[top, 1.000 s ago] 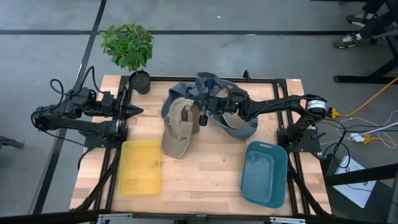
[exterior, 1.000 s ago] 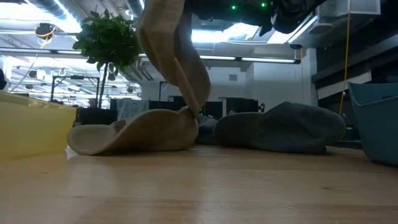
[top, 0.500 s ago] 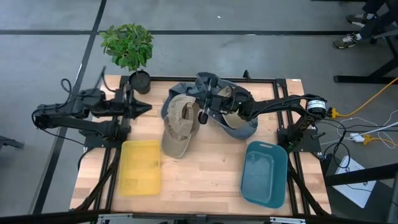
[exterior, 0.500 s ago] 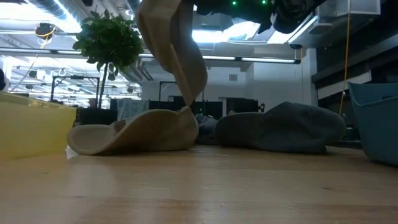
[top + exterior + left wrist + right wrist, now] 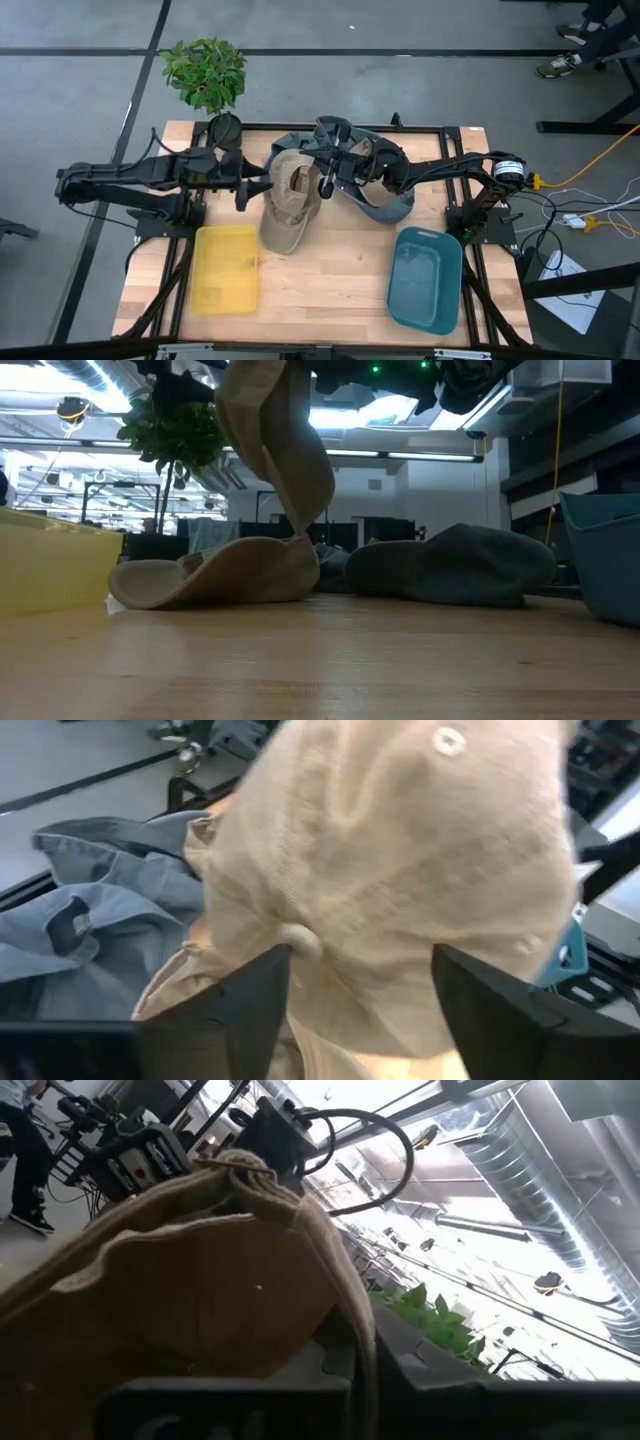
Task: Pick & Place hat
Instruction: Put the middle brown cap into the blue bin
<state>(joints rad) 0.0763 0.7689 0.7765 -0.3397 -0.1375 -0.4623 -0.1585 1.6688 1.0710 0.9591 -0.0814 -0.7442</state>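
Note:
A tan hat (image 5: 288, 205) is raised at the table's middle. It hangs in the air, brim down, above another tan hat that lies on the wood. My right gripper (image 5: 325, 187) is shut on the hat's right side. My left gripper (image 5: 246, 192) stands open just left of the hat; in its wrist view the crown (image 5: 400, 870) fills the space ahead of both fingers (image 5: 245, 1010). I cannot tell whether they touch it. A blue denim hat (image 5: 300, 148) and a grey hat (image 5: 385, 205) lie behind. My right gripper pinches the cloth of the tan hat's crown at its right edge (image 5: 335, 1295) between the two fingers, coming level from the table's right. The crown is lifted and tilted, hanging from the fingers. The brim end hangs clear of the table.
A yellow tray (image 5: 225, 268) lies at the near left and a teal tray (image 5: 425, 280) at the near right. A potted plant (image 5: 207, 75) stands at the far left corner. Bare wood lies between the trays.
My left gripper has gone toward the table's right, up to the tan hat, sinking a little and rolling, and its fingers have opened. My right gripper has stayed in place, rolling slightly with the hat's lifted crown.

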